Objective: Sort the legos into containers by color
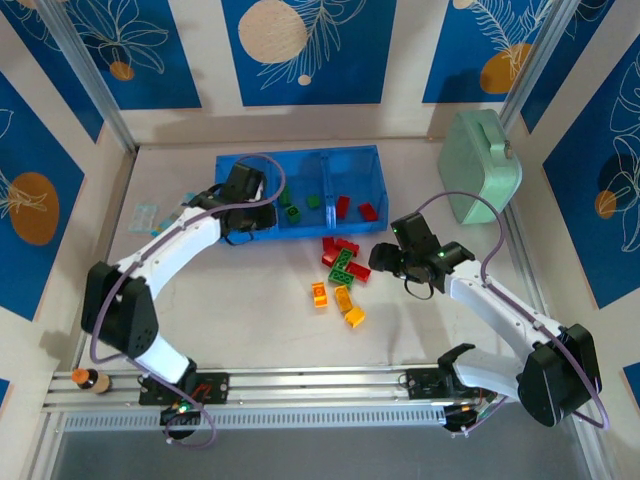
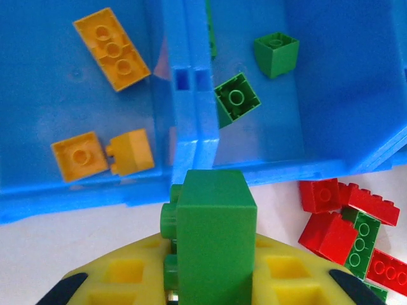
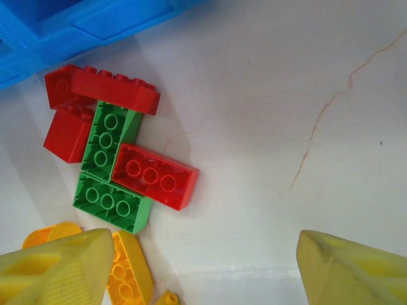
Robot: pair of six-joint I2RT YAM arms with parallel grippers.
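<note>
Fingers on the left (image 2: 127, 279) clamp a green brick (image 2: 213, 235) at the tray wall (image 2: 95, 190); right fingers (image 3: 51, 267) stand apart beside loose bricks (image 3: 152, 175).

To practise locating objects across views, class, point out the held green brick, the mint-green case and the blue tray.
held green brick (image 2: 215, 235): left wrist view, smooth broad face.
mint-green case (image 1: 480, 168): top external view, centre of top face.
blue tray (image 1: 350, 154): top external view, far wall.

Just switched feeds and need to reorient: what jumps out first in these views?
A green brick clamped in the left end effector, at the near wall of the blue tray. On the table, a red-and-green brick cluster lies ahead of the open right end effector.
</note>
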